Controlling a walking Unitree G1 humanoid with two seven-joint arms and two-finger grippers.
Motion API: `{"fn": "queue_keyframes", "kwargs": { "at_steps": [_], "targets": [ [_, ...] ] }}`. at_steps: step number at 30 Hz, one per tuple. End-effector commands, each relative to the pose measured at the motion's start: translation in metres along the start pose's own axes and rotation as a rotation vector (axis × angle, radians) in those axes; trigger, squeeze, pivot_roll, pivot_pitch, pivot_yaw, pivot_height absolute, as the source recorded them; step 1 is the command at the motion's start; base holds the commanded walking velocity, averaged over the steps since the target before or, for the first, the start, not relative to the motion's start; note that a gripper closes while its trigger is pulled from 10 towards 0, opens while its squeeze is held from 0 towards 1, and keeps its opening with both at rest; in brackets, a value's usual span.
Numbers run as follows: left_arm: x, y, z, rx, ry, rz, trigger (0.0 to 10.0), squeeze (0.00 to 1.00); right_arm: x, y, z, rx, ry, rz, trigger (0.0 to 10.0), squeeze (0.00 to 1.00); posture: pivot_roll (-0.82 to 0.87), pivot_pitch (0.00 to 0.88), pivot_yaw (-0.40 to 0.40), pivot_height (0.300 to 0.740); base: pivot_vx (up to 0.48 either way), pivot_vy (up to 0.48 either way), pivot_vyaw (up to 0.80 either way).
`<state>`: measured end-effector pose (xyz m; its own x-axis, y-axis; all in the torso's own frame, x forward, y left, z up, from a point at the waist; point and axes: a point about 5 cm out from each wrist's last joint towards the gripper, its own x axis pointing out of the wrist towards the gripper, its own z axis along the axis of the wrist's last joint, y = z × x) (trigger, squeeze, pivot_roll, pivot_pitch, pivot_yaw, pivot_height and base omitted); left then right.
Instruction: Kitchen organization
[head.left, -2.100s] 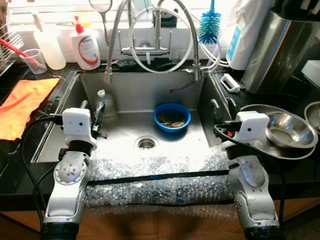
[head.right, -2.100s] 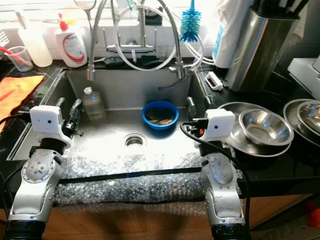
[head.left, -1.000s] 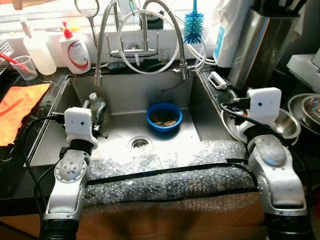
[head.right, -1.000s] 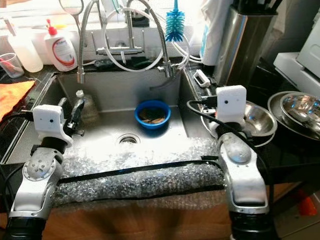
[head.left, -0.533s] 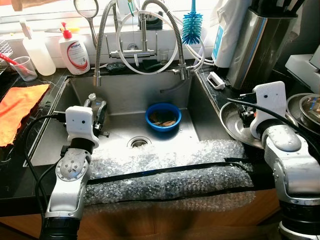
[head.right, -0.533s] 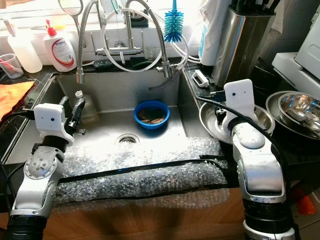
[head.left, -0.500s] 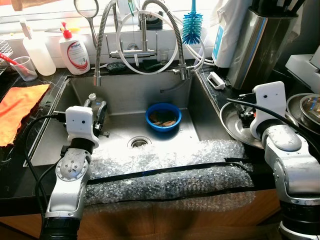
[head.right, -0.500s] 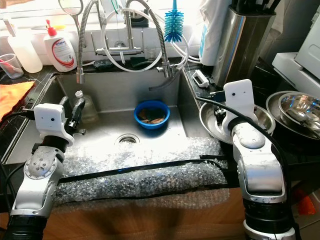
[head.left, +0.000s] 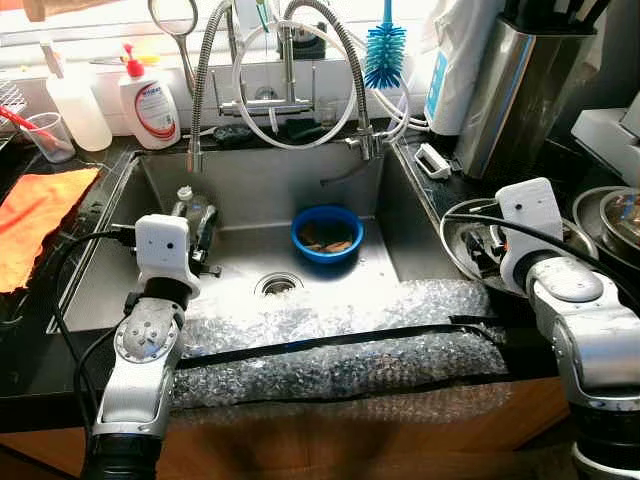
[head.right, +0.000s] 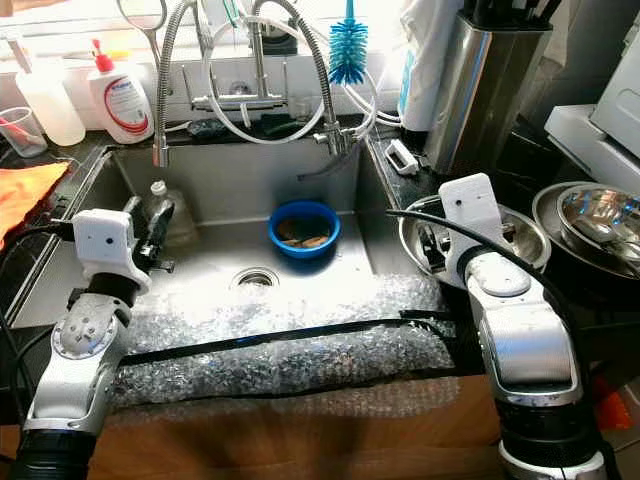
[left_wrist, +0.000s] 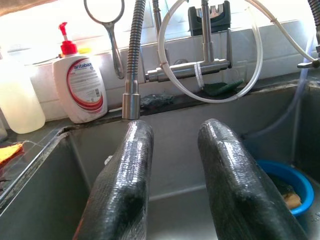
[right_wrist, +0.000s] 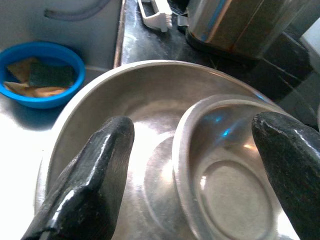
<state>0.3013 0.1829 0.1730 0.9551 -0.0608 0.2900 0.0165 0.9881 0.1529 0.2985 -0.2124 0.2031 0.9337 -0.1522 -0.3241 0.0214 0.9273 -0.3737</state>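
Observation:
A small steel bowl (right_wrist: 225, 180) sits nested in a larger steel bowl (right_wrist: 125, 110) on the dark counter right of the sink (head.left: 260, 190). My right gripper (right_wrist: 195, 175) hangs open just above them, its fingers spread wide either side of the small bowl's near rim; in the right eye view that gripper (head.right: 432, 245) is over the big bowl (head.right: 520, 235). A blue bowl (head.left: 328, 233) holding sponges stands in the sink. My left gripper (head.left: 205, 225) is open and empty over the sink's left side, beside a small clear bottle (head.left: 183, 203).
Bubble wrap (head.left: 330, 345) covers the sink's front edge. Faucet hoses (head.left: 285, 60), a soap dispenser (head.left: 150, 95) and a blue brush (head.left: 385, 50) line the back. An orange cloth (head.left: 35, 210) lies left. A tall steel canister (head.left: 525, 85) and more steel bowls (head.right: 595, 215) stand right.
My right arm swung from the sink's right edge out over the steel bowls and has dipped toward them. The view shifted a little. The left arm has held still.

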Motion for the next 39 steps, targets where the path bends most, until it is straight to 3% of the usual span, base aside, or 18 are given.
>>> {"fn": "queue_keyframes", "kwargs": {
  "at_steps": [1, 7, 16, 17, 18, 19, 39],
  "targets": [
    [0.003, -0.001, 0.003, 0.002, -0.018, -0.007, 10.0, 0.00, 0.000, -0.004, -0.001, -0.019, 0.009, -0.035, 10.0, 0.00, -0.12, 0.000, 0.014, 0.740, 0.000, 0.000, 0.00],
    [0.003, -0.002, 0.003, 0.001, -0.017, -0.016, 10.0, 0.00, 0.000, -0.008, -0.009, -0.016, 0.038, -0.059, 10.0, 0.00, -0.12, 0.000, 0.016, 0.740, 0.000, 0.000, 0.00],
    [0.005, -0.002, 0.003, 0.004, -0.016, -0.029, 10.0, 0.00, 0.004, 0.000, -0.021, 0.001, 0.076, -0.023, 10.0, 0.00, -0.11, 0.000, 0.019, 0.740, 0.000, 0.000, 0.00],
    [0.005, -0.003, 0.003, 0.006, -0.016, -0.031, 10.0, 0.00, 0.004, 0.000, -0.022, 0.000, 0.077, -0.022, 6.0, 0.00, -0.11, 0.000, 0.020, 0.740, 0.000, 0.000, 0.00],
    [0.005, -0.003, 0.003, 0.007, -0.015, -0.032, 10.0, 0.00, 0.004, 0.000, -0.022, 0.001, 0.078, -0.022, 6.0, 0.00, -0.11, 0.000, 0.020, 0.740, 0.000, 0.000, 0.00],
    [0.005, -0.002, 0.003, 0.008, -0.015, -0.033, 10.0, 0.00, 0.004, 0.000, -0.022, 0.004, 0.076, -0.023, 0.0, 0.00, -0.11, 0.000, 0.020, 0.740, 0.000, 0.000, 0.00],
    [0.007, 0.000, 0.004, 0.021, -0.015, -0.033, 10.0, 0.00, 0.008, 0.007, -0.013, 0.006, 0.020, 0.003, 0.0, 0.00, -0.10, 0.000, 0.024, 0.740, 0.000, 0.000, 0.00]
  ]
}}
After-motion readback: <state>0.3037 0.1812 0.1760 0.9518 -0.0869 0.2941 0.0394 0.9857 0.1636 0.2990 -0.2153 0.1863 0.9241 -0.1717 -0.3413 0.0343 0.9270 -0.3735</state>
